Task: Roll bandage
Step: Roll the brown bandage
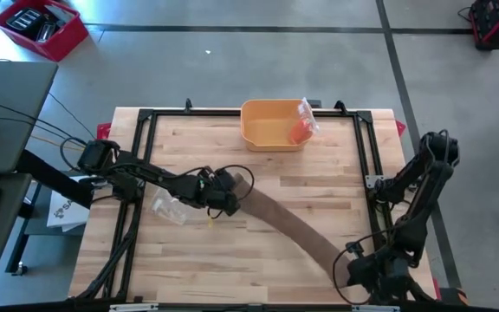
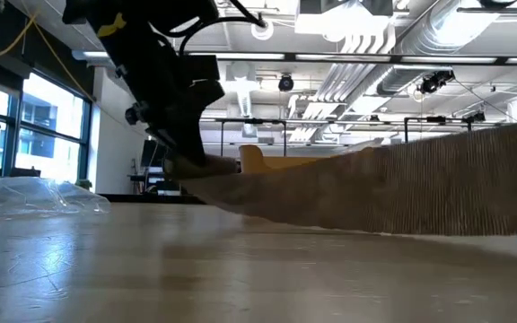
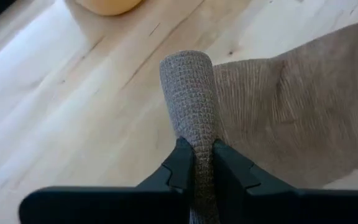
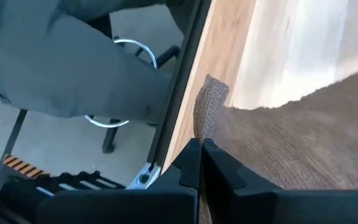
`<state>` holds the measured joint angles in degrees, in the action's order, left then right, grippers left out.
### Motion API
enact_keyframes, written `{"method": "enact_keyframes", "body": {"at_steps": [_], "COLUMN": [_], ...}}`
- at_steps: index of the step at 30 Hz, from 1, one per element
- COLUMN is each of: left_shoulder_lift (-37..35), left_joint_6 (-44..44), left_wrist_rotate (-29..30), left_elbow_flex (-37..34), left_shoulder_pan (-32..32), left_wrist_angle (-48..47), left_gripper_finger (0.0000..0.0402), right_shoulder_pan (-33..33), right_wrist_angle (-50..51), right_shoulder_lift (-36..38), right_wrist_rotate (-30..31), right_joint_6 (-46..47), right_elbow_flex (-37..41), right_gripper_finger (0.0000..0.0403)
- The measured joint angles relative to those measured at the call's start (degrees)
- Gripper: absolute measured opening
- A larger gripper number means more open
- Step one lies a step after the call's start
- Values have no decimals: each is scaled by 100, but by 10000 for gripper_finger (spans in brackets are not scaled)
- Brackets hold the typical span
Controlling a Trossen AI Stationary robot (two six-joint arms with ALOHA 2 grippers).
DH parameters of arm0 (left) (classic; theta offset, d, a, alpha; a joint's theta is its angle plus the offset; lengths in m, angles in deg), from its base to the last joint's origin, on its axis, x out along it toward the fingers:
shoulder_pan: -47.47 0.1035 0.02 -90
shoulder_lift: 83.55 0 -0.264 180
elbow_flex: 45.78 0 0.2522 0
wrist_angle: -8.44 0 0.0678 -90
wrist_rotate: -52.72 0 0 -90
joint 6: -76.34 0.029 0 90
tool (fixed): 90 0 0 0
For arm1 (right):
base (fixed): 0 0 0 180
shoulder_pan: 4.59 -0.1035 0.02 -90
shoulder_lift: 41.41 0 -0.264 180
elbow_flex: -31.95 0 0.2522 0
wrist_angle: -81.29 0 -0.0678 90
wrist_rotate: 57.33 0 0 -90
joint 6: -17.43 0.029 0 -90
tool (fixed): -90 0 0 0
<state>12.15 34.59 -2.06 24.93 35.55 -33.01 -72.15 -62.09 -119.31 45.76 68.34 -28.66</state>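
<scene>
A long brown bandage (image 1: 293, 227) runs slantwise across the wooden table from its middle to the near right corner. My left gripper (image 1: 232, 198) is at the bandage's far-left end and is shut on it. My right gripper (image 1: 346, 270) is shut on the other end, at the near right corner. In the low view the band (image 2: 402, 188) spans the picture, and its left end rises under the left gripper (image 2: 191, 166). My left gripper pinches the bandage's folded-over end (image 3: 194, 112) between its two fingers; the rounded fold sticks out past the fingertips. The fingers come from the table's left, slanting down. The rest of the strip spreads away toward the right. My right gripper pinches the bandage's other end (image 4: 209, 109) between its two fingers, and a short tip of cloth stands out beyond them. This end is at the table's near right edge, beside the black frame rail. The strip leads away across the wood.
A yellow bin (image 1: 271, 126) with an orange packet (image 1: 301, 128) stands at the far middle. A crumpled clear wrapper (image 1: 170, 208) lies beside the left arm. Black frame rails (image 1: 371, 165) border the table. Bare wood lies near the front left.
</scene>
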Motion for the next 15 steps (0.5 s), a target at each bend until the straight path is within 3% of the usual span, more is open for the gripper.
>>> {"method": "enact_keyframes", "body": {"at_steps": [11, 15], "left_shoulder_lift": [-6, -9], "left_joint_6": [306, 313], "left_wrist_rotate": [22, 46], "left_elbow_flex": [4, 4], "left_shoulder_pan": [31, 28], "left_wrist_angle": [192, 199], "left_gripper_finger": [35, 35], "right_shoulder_pan": [-153, -79], "right_wrist_angle": [15, 17], "right_shoulder_lift": [-619, -868], "right_wrist_rotate": [-512, -1029], "right_joint_6": [154, 110], "right_elbow_flex": [0, 0], "right_gripper_finger": [0, 0]}}
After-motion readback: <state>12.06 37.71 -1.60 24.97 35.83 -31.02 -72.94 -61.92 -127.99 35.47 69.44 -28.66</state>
